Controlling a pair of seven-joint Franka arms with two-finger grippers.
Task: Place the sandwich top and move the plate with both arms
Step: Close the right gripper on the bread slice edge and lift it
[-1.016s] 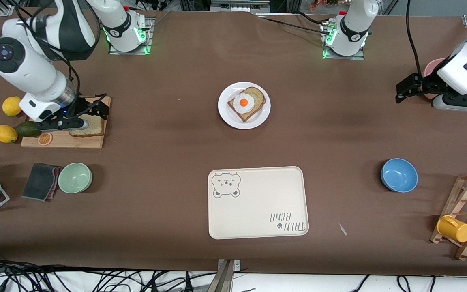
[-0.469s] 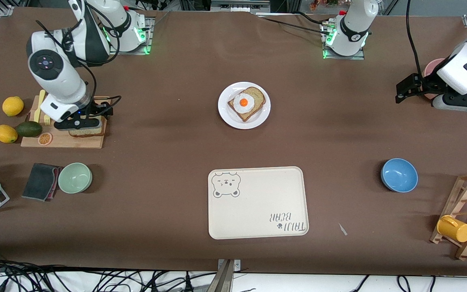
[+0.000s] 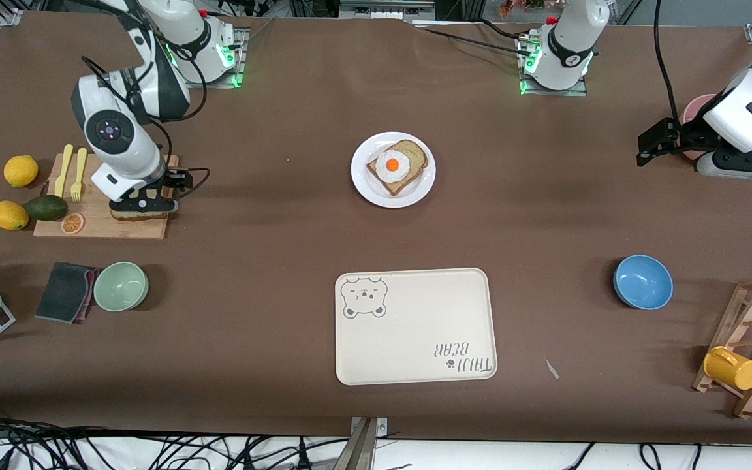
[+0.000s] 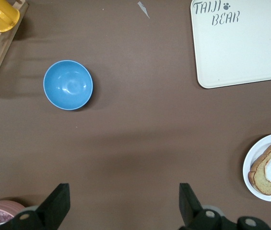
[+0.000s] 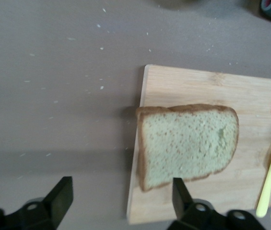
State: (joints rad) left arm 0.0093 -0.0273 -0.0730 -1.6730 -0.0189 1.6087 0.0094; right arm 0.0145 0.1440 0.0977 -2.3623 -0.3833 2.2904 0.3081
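Right gripper (image 3: 143, 207) over sandwich top (image 5: 187, 145) on cutting board (image 5: 207, 91), fingers spread, empty; drop straight, straddle crust. Left gripper (image 4: 123, 211) waits released near table edge.

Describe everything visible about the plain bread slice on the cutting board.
The bread slice is light brown and speckled, with a darker crust and one rounded end. It lies flat on the wooden board, at the board's edge toward the plate, with nothing on top. The right gripper hangs over it, fingers open, not touching. In the front view the gripper hides most of it.
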